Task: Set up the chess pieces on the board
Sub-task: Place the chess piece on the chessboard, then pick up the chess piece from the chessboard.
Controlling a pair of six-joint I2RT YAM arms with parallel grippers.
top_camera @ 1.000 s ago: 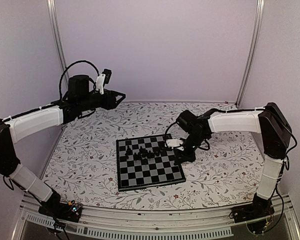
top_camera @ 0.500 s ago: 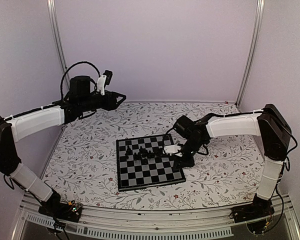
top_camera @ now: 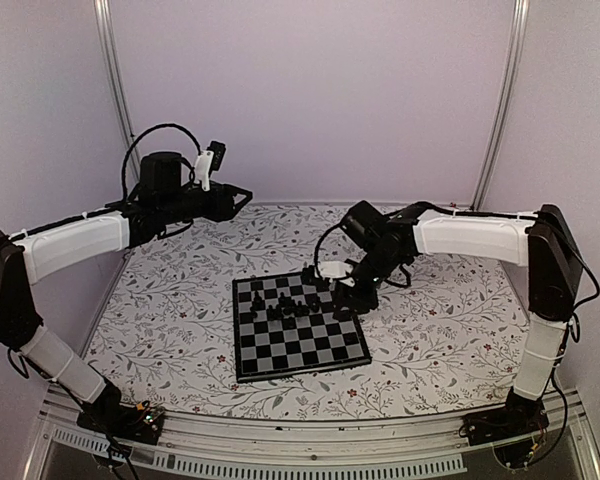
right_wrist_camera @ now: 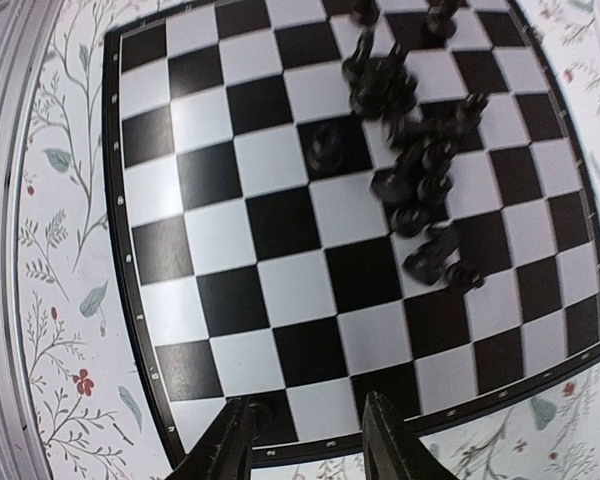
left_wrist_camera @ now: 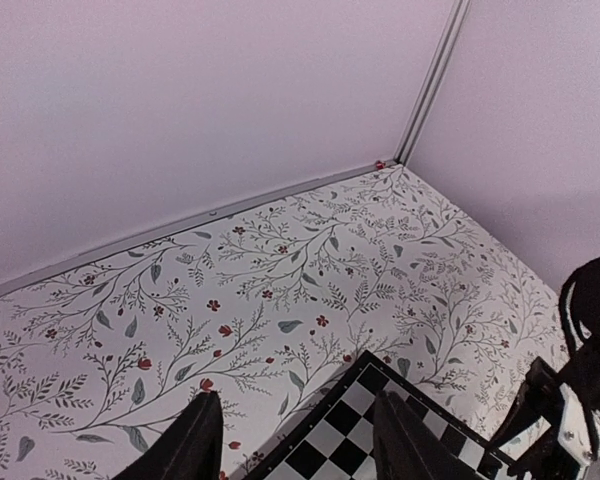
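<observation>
The board (top_camera: 280, 357) lies in the middle of the floral table cover. Several black chess pieces (top_camera: 291, 306) stand and lie bunched near its centre. In the right wrist view that bunch (right_wrist_camera: 412, 160) is at the upper right, and a lone piece (right_wrist_camera: 325, 146) stands beside it. My right gripper (right_wrist_camera: 310, 447) is open over the board's edge row, above its right side (top_camera: 352, 303). One small piece (right_wrist_camera: 259, 414) stands on a black square there, right against the left finger (right_wrist_camera: 232, 445). My left gripper (left_wrist_camera: 298, 442) hangs open and empty, high over the back left (top_camera: 246, 192).
The floral cover (top_camera: 440, 330) runs all round the board. Pale walls with metal corner posts (top_camera: 500, 100) close the back and sides. The left wrist view shows the board's corner (left_wrist_camera: 375, 395) and part of the right arm (left_wrist_camera: 585, 390).
My right gripper has gone from shut to open and shifted back along the board's right edge, leaving a piece standing by its left finger. The left arm has stayed put.
</observation>
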